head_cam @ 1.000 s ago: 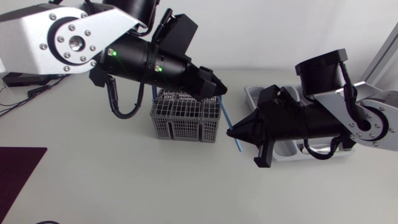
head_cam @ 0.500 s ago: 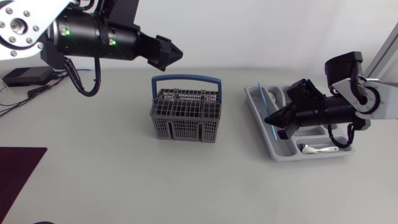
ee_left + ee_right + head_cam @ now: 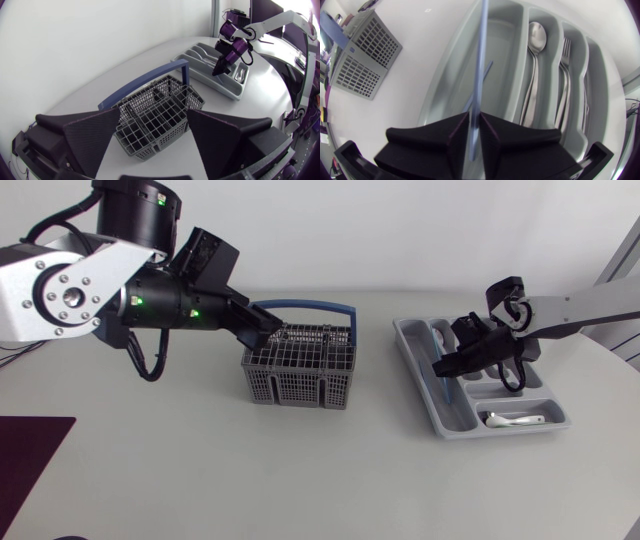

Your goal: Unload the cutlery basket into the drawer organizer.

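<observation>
Now, R end effector (image 3: 475,124) pinching blue utensil (image 3: 481,60), L end effector (image 3: 153,119) spread

There is one grey basket (image 3: 298,375) and one grey tray (image 3: 413,375). I count at least two shiny spoons (image 3: 536,35), at least two forks and one white spoon (image 3: 515,419). A blue stick (image 3: 481,50) and a second blue stick (image 3: 478,87) make two.
</observation>
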`<action>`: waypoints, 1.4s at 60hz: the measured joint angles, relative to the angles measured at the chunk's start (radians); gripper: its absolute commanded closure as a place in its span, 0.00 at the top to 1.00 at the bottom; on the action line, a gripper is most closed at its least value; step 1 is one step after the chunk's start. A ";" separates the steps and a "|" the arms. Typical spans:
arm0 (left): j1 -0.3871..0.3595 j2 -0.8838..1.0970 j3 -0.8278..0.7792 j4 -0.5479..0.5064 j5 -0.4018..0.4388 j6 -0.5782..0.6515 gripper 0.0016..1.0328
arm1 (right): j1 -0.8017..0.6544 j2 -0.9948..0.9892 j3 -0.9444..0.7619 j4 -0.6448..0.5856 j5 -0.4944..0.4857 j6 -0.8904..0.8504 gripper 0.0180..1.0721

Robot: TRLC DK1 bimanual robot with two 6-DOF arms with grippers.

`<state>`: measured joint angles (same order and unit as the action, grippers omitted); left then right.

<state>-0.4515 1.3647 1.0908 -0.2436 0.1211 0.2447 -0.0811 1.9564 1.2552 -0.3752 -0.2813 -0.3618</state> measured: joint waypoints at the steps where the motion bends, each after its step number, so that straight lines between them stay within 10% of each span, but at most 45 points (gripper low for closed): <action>1: 0.000 0.000 -0.002 0.001 0.000 0.000 0.96 | 0.001 0.006 0.003 -0.003 0.003 0.002 0.93; 36: 0.071 -0.001 -0.100 0.092 0.001 0.045 0.95 | 0.156 -0.361 -0.186 0.066 -0.120 -0.042 0.96; 45: 0.103 0.004 -0.122 0.119 0.024 0.049 0.77 | 0.278 -0.412 -0.208 0.083 -0.134 -0.042 0.76; 54: 0.124 0.034 -0.135 0.158 0.049 0.052 0.25 | 0.375 -0.412 -0.210 0.121 -0.134 -0.031 0.07; 58: 0.126 0.054 -0.137 0.175 0.054 0.052 0.12 | 0.404 -0.410 -0.210 0.138 -0.134 -0.026 0.05; 84: 0.126 0.268 -0.084 0.262 0.061 0.052 0.07 | 0.480 -0.283 -0.105 0.154 -0.107 -0.006 0.05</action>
<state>-0.3252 1.6325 1.0073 0.0181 0.1818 0.2966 0.3985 1.6730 1.1500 -0.2207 -0.3882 -0.3683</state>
